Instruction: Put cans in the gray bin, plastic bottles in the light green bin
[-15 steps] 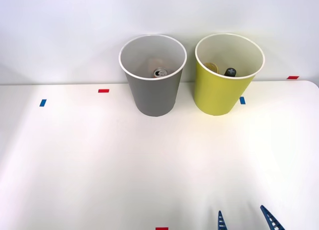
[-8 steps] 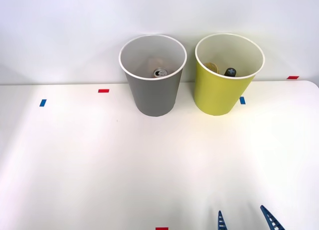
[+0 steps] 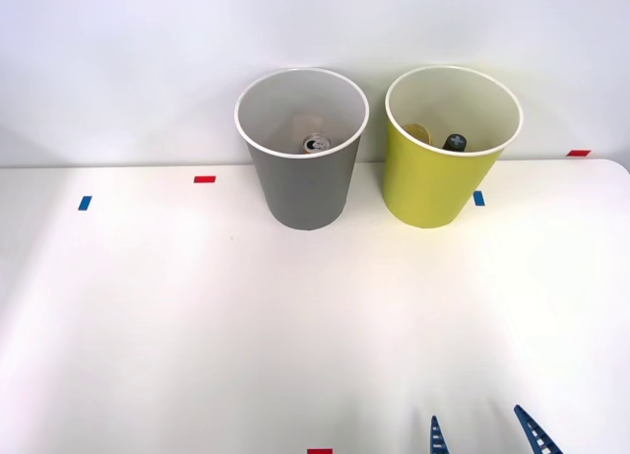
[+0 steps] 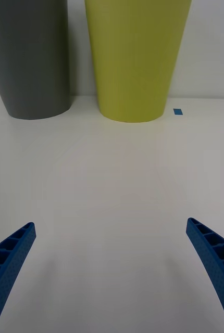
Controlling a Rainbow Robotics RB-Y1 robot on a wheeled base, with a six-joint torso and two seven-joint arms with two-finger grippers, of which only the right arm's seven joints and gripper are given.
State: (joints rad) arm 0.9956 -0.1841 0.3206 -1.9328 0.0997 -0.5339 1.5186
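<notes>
The gray bin (image 3: 302, 183) stands at the back of the white table, and a can (image 3: 315, 144) with a silver top lies inside it. To its right stands the light green bin (image 3: 433, 183); inside it I see a plastic bottle's yellow label (image 3: 417, 133) and a dark cap (image 3: 455, 142). My right gripper (image 3: 482, 436) hovers open at the table's front edge, right of centre, with nothing between its blue fingers. In the right wrist view the gripper (image 4: 112, 270) faces both bins, gray bin (image 4: 31, 57) and light green bin (image 4: 135, 57), from well back.
Small tape marks dot the table: blue (image 3: 85, 203), red (image 3: 204, 179), blue (image 3: 478, 198) beside the green bin, red (image 3: 578, 153) at the far right, red (image 3: 319, 451) at the front edge. A white wall rises behind the bins.
</notes>
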